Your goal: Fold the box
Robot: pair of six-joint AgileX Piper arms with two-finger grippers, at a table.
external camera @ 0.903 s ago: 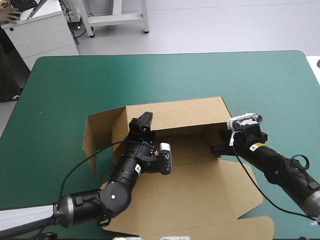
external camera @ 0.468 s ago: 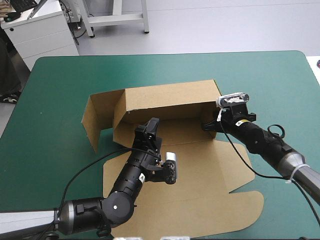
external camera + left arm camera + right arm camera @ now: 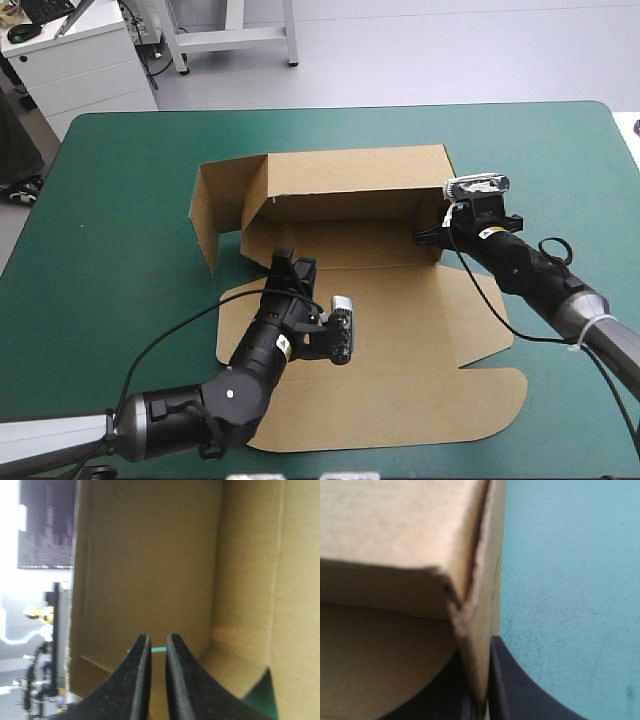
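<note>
High view: box (image 3: 340, 185) long axis left-right; left end effector (image 3: 288, 263) empty, right end effector (image 3: 432, 236) clamps it.

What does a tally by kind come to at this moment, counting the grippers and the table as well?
Brown box, an open tray with the lid flat: 1
Grippers with black fingers: 2, the left gripper and the right gripper
Table with a teal-green cover: 1
Total: 4
</note>
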